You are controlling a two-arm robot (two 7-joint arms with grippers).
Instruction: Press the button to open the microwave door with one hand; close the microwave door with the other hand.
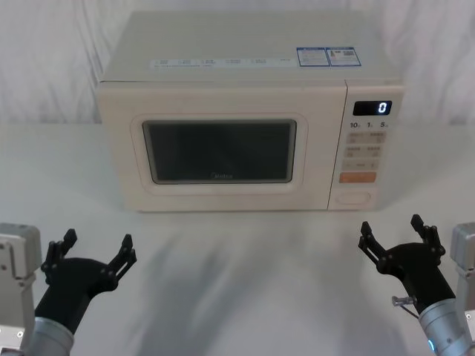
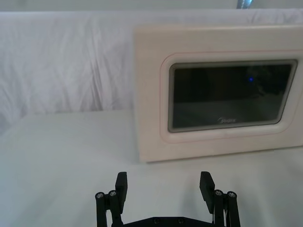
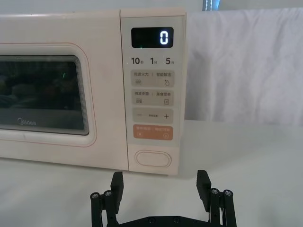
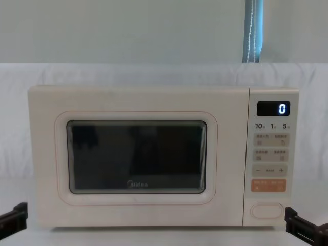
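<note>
Both spread grippers, left gripper (image 1: 87, 254) and right gripper (image 1: 398, 239), hover short of the microwave (image 1: 249, 130); at twelve o'clock, the button (image 3: 153, 159) sits just under an orange key (image 3: 153, 132), risking a mispress.

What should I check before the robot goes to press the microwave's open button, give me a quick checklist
1. Microwave door shut flush with the front: ok.
2. Button unobstructed, below the orange key: ok.
3. Right gripper open, short of the panel and roughly in line with the button: ok.
4. Left gripper open, low in front of the door's left side, out of the way: ok.
5. Table in front of the microwave free for the door's swing: ok.
6. Display reads 0, not running: ok.
</note>
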